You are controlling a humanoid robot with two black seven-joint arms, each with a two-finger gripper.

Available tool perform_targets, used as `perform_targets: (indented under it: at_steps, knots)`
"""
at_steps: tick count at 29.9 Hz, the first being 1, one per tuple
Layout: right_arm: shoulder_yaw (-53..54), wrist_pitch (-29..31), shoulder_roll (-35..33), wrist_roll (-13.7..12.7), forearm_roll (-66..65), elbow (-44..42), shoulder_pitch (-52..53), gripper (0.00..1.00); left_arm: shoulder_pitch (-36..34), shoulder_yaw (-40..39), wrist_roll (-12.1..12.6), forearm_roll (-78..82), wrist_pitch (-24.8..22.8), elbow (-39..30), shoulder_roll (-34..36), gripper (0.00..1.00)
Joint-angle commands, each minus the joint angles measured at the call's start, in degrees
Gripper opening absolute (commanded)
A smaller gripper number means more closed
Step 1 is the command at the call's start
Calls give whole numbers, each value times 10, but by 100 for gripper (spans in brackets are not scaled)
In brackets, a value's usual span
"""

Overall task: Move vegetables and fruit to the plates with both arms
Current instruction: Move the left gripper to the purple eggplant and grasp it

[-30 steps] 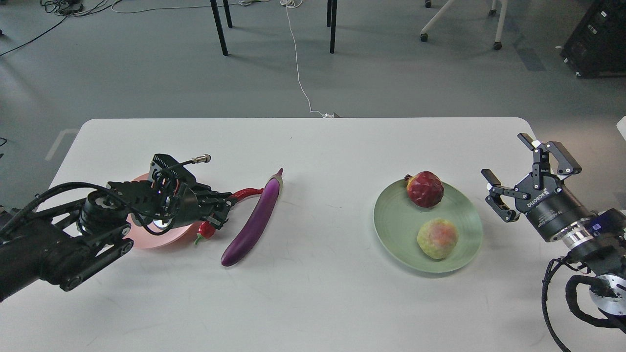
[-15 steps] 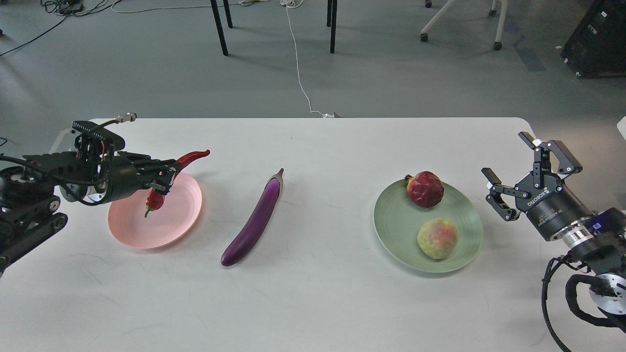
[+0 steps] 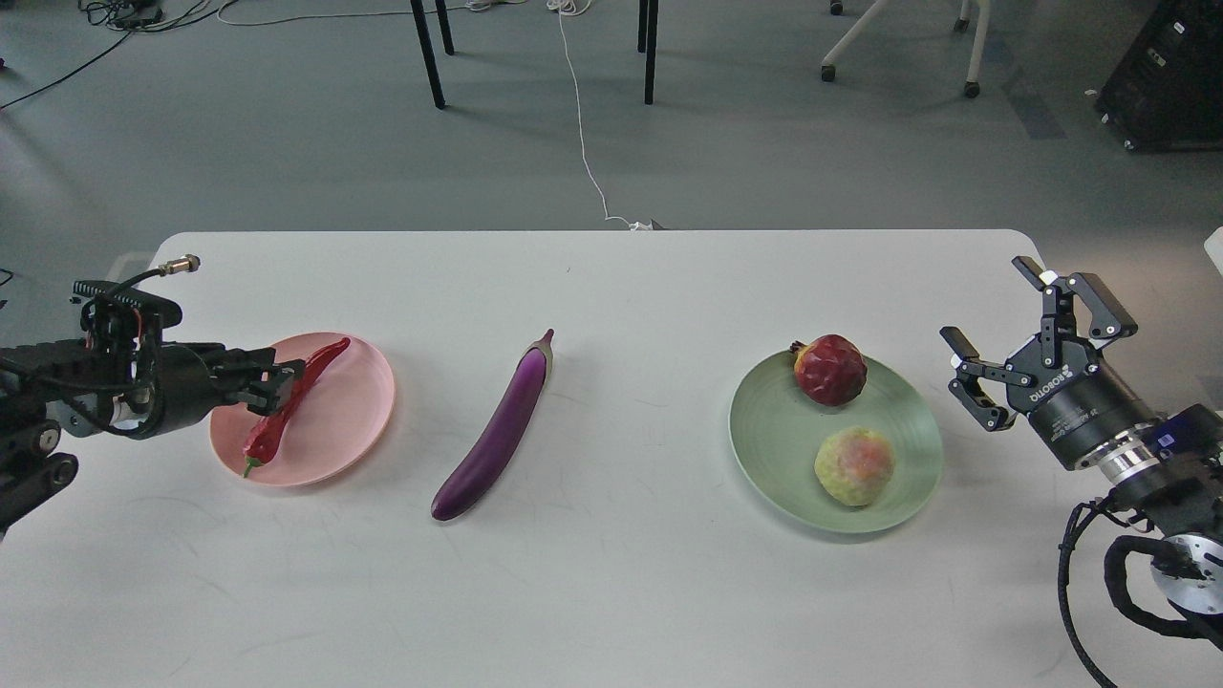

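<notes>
The red chili pepper [image 3: 294, 401] lies slanted on the pink plate [image 3: 358, 401], green stem toward the near rim. My left gripper [image 3: 277, 384] is at the chili's middle, low over the plate's left side; its fingers are seen side-on, so I cannot tell whether they still hold it. The purple eggplant [image 3: 497, 430] lies on the table to the right of the pink plate. The pomegranate [image 3: 829, 369] and the yellow-green fruit [image 3: 854, 465] sit on the pale green plate [image 3: 774, 430]. My right gripper [image 3: 989, 306] is open and empty, to the right of that plate.
The white table [image 3: 611, 592] ends just behind both plates' far side at its back edge. Beyond it are table legs [image 3: 427, 53], a chair base and a white cable on the floor.
My left gripper has carried the chili from beside the eggplant left over the pink plate and lowered it; the chili now lies on the plate. The right arm has barely moved.
</notes>
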Motion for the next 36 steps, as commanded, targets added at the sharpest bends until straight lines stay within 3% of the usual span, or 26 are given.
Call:
perform_targets:
  at_steps: [1, 8, 12, 21, 26, 36]
  knots:
    - [0, 0, 0, 0, 0, 0, 1, 97, -1, -4, 0, 1, 2, -8, 3, 77]
    - [1, 0, 0, 0, 0, 0, 0, 97, -25, -10, 18, 1, 16, -150, 2, 79]
    - [2, 0, 0, 0, 0, 0, 0, 97, -27, -10, 71, -3, -6, -212, -34, 83]
    - [10, 0, 0, 0, 0, 0, 0, 99, -35, -2, 103, -4, -27, -179, -149, 91]
    - [11, 0, 0, 0, 0, 0, -1, 99, -32, 4, 103, 0, -27, -134, -172, 95]
    - [11, 0, -1, 0, 0, 0, -2, 99, -25, 33, 105, 2, -29, -117, -188, 95]
